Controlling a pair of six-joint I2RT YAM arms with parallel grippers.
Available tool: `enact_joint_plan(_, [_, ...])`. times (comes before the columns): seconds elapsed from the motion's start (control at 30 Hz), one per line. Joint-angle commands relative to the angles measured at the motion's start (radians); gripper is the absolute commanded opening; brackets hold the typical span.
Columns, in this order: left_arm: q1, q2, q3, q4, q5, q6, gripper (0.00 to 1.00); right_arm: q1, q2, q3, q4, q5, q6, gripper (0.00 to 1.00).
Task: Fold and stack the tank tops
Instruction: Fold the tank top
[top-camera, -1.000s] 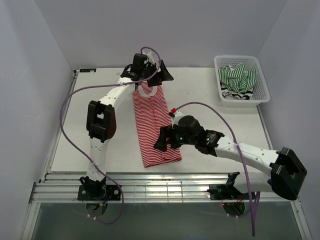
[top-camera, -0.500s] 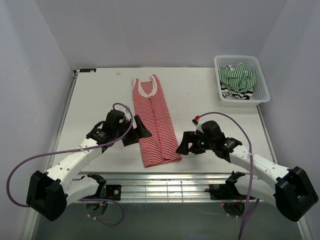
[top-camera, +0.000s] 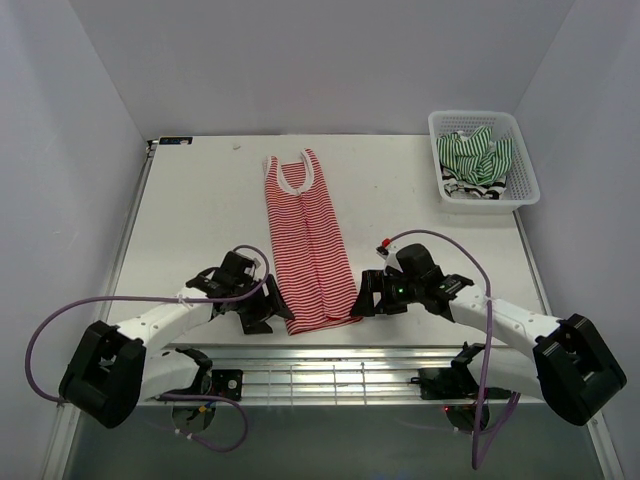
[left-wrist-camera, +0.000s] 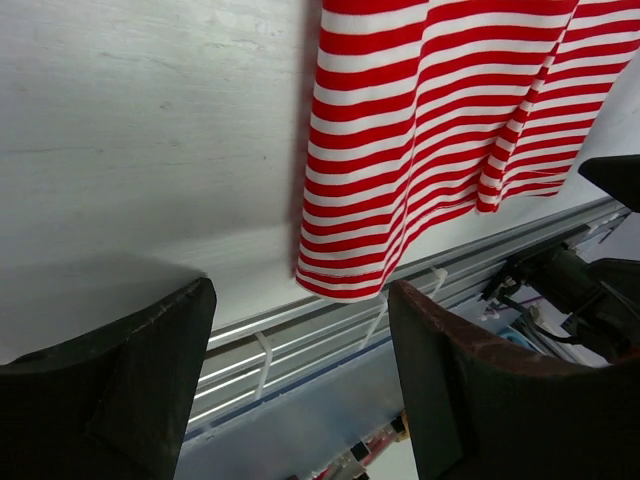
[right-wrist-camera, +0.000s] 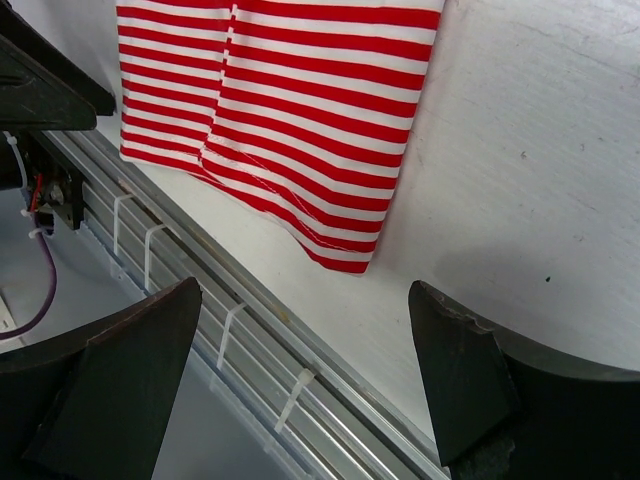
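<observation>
A red-and-white tank top (top-camera: 310, 245) lies flat and narrow down the middle of the table, neckline far, hem at the near edge. My left gripper (top-camera: 276, 313) sits low at the hem's left corner, open, with nothing between its fingers. In the left wrist view the tank top (left-wrist-camera: 440, 120) ends just ahead of the left gripper (left-wrist-camera: 300, 297). My right gripper (top-camera: 362, 298) is open beside the hem's right corner. The right wrist view shows that hem (right-wrist-camera: 300, 120) just beyond the right gripper (right-wrist-camera: 305, 292). A green-and-white tank top (top-camera: 478, 152) and a black-and-white one (top-camera: 468, 190) lie crumpled in the basket.
A white lattice basket (top-camera: 527, 165) stands at the table's far right. The white table (top-camera: 200, 200) ends in a slotted metal rail (top-camera: 330, 365) just on the near side of both grippers. Grey walls close in the left, right and back sides.
My left arm has swung back from the neckline at the far end to the hem's left corner near the front edge. The right gripper slid off the top to the hem's right corner.
</observation>
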Motion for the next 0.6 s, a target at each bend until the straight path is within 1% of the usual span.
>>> enact_joint_plan(0.0, [-0.008,0.018,-0.014,0.075,0.042,-0.006,0.78,-0.003,0.02,-0.011,0.046,-0.031,-0.002,0.9])
enact_joint_plan(0.07, [-0.008,0.027,-0.026,0.094,0.059,-0.009,0.76,-0.002,0.034,-0.016,0.049,-0.026,0.006,0.9])
enact_joint_plan(0.1, [-0.01,0.032,-0.031,0.103,0.064,-0.011,0.72,-0.003,0.038,-0.019,0.054,-0.029,0.009,0.91])
enact_joint_plan(0.17, [-0.01,0.044,-0.048,0.117,0.069,-0.018,0.7,-0.002,0.052,-0.031,0.075,-0.04,0.02,0.92])
enact_joint_plan(0.2, [-0.013,0.05,-0.063,0.126,0.07,-0.026,0.63,-0.003,0.06,-0.039,0.083,-0.042,0.034,0.94])
enact_joint_plan(0.3, [-0.014,0.058,-0.083,0.143,0.064,-0.035,0.54,-0.003,0.066,-0.049,0.105,-0.042,0.047,0.97])
enact_joint_plan(0.33, [-0.016,0.067,-0.087,0.154,0.056,-0.038,0.47,-0.003,0.071,-0.056,0.106,-0.039,0.052,0.98])
enact_joint_plan(0.4, [-0.02,0.082,-0.095,0.164,0.047,-0.041,0.45,-0.003,0.075,-0.057,0.106,-0.025,0.055,1.0])
enact_joint_plan(0.43, [-0.02,0.092,-0.098,0.178,0.043,-0.046,0.42,-0.003,0.081,-0.059,0.106,-0.02,0.057,1.0])
enact_joint_plan(0.53, [-0.028,0.125,-0.104,0.195,0.035,-0.057,0.37,-0.001,0.097,-0.056,0.106,-0.003,0.064,0.89])
enact_joint_plan(0.57, [-0.03,0.132,-0.104,0.195,0.029,-0.055,0.32,-0.001,0.101,-0.054,0.106,0.004,0.069,0.86])
